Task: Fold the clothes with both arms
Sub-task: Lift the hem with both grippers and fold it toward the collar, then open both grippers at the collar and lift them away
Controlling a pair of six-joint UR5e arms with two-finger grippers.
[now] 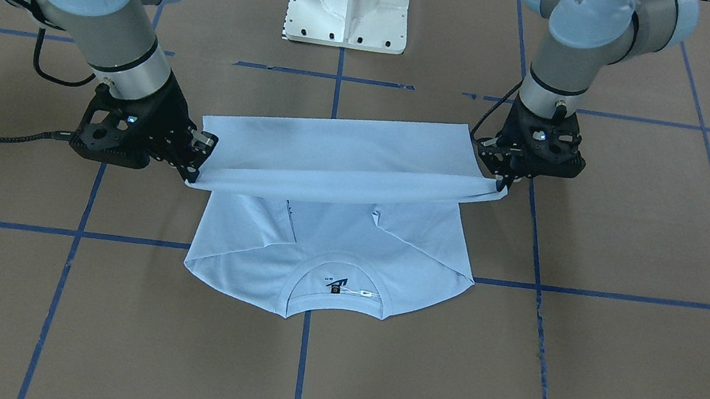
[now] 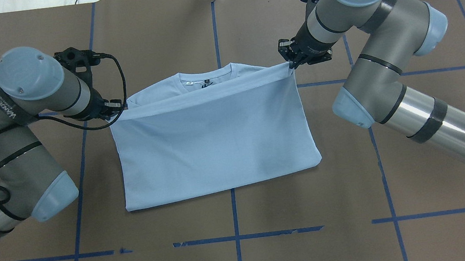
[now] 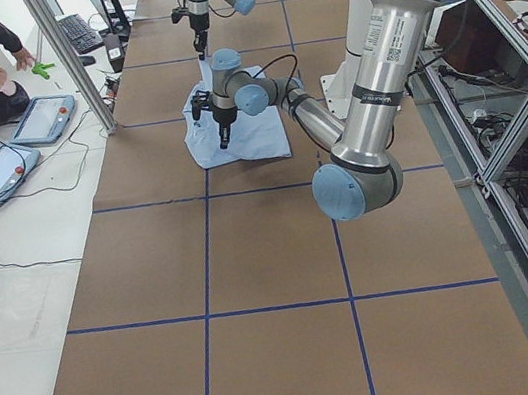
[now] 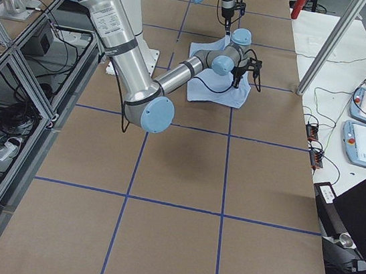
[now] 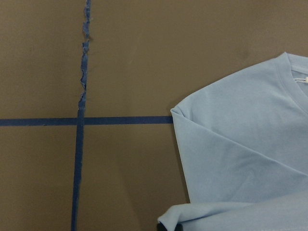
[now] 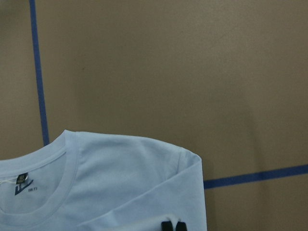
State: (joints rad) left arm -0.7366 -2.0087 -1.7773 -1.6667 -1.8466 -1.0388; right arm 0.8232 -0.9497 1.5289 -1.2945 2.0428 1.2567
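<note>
front-facing view: the t-shirt (image 1: 340, 155) lies on the worktop (image 1: 582, 374) with its collar toward this camera. its far edge is lifted and stretched between the right fingers (image 1: 193, 170) and the left fingers (image 1: 506, 178), each pair pinching a corner. if either pinch slips, the fold would probably land skewed.

overhead view: the raised edge hangs just short of the collar (image 2: 208, 71). uneven lowering could trap wrinkles.

side views: the fingers are too small to judge.

wrist views: shoulders, collar and part of the raised edge show. the right fingers' tips are cut off at the frame bottom.
</note>
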